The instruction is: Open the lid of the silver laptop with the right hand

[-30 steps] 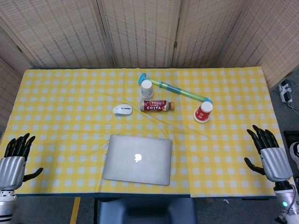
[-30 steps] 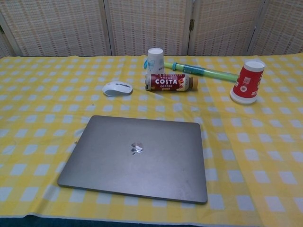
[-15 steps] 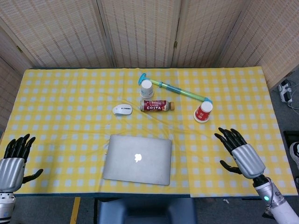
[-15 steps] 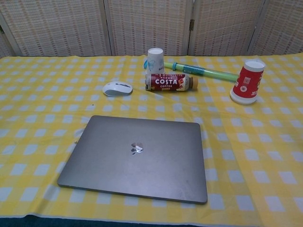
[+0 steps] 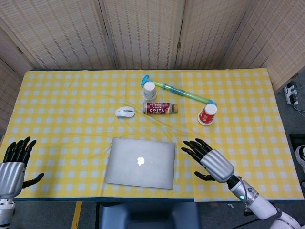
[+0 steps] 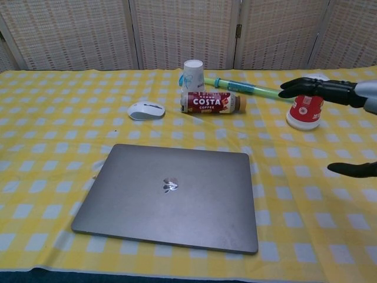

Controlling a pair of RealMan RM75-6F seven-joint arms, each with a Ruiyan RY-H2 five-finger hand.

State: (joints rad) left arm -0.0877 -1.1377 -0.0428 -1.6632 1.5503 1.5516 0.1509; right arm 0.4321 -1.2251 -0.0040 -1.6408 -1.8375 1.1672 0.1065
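The silver laptop (image 5: 140, 162) (image 6: 169, 196) lies closed near the table's front edge, logo up. My right hand (image 5: 208, 159) (image 6: 336, 112) hovers just right of the laptop, fingers spread toward it and thumb apart, holding nothing and not touching the lid. My left hand (image 5: 15, 161) stays at the front left corner, over the cloth, fingers apart and empty; the chest view does not show it.
Behind the laptop lie a white mouse (image 5: 125, 112), a Costa coffee bottle (image 5: 159, 108) on its side, an upturned white cup (image 5: 149, 90), a green tube (image 5: 183, 94) and an upturned red cup (image 5: 207, 114). The yellow checked cloth (image 5: 66, 105) covers the table.
My right hand has swept leftward from the table's right edge to just beside the laptop, and now enters the chest view. The left hand and laptop have not moved.
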